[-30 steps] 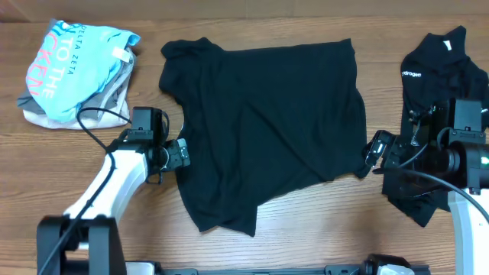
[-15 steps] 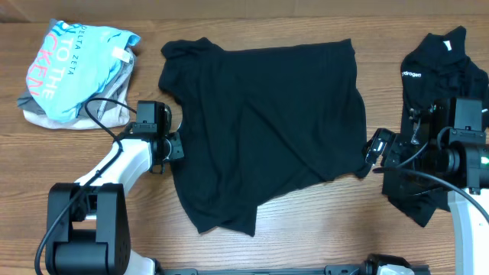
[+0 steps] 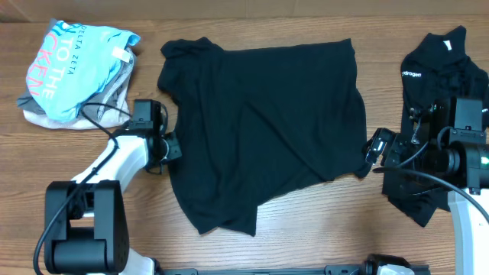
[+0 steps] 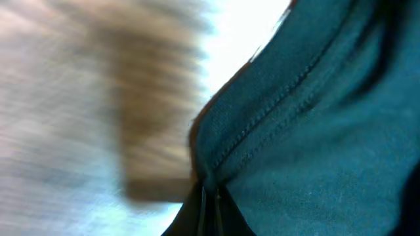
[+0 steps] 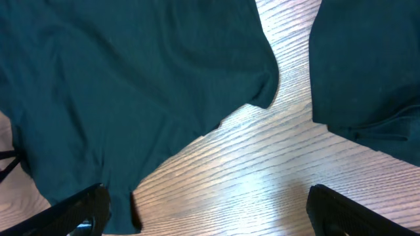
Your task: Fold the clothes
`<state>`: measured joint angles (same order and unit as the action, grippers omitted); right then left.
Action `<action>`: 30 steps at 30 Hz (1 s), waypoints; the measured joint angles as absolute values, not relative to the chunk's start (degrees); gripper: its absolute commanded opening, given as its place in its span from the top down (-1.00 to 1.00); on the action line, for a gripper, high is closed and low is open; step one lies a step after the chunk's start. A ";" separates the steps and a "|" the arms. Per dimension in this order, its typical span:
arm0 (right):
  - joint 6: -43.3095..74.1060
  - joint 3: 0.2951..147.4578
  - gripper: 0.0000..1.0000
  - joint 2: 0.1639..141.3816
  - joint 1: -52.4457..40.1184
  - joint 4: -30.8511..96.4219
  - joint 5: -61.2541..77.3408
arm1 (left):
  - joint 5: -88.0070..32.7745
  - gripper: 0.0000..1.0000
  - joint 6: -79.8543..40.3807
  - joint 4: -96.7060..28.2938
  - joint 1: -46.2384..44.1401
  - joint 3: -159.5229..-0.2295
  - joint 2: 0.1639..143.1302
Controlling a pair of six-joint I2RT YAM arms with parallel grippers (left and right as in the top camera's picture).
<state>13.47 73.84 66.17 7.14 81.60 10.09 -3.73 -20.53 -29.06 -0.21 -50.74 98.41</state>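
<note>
On the counter [image 3: 306, 229] the black shirt [image 3: 267, 114] lies spread flat, the left fingers [image 3: 173, 147] pinched shut on its side hem (the right fingers [image 3: 372, 150] gape empty by the opposite edge), so stay low and drag that hem outward to the left.

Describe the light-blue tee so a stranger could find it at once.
On the wooden table, a small pile lies in the far left corner. The light-blue tee tops it; it alone carries pink letters; the spread shirt and the logo shirt are black.
</note>
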 measured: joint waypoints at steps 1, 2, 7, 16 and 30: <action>13.50 73.84 -1.00 66.17 7.14 81.62 10.09 | -3.84 0.92 -21.12 -29.76 0.67 -50.74 98.35; 13.50 73.84 -1.00 66.17 7.14 81.60 10.11 | -4.12 0.92 -21.56 -30.30 1.80 -50.74 98.26; 13.47 73.84 -1.00 66.17 7.14 81.65 10.09 | -4.99 0.92 -22.63 -30.17 9.30 -50.65 98.15; 13.47 73.82 -1.00 66.17 7.14 81.65 10.09 | -1.48 -1.00 -20.49 -26.13 17.69 -51.53 98.74; 18.37 68.93 -0.91 66.06 7.14 83.44 8.19 | -7.68 -1.00 -15.94 -56.88 16.95 -77.06 100.18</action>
<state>18.37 68.93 66.06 7.14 83.44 8.19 -7.68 -15.94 -56.88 16.95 -77.06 100.18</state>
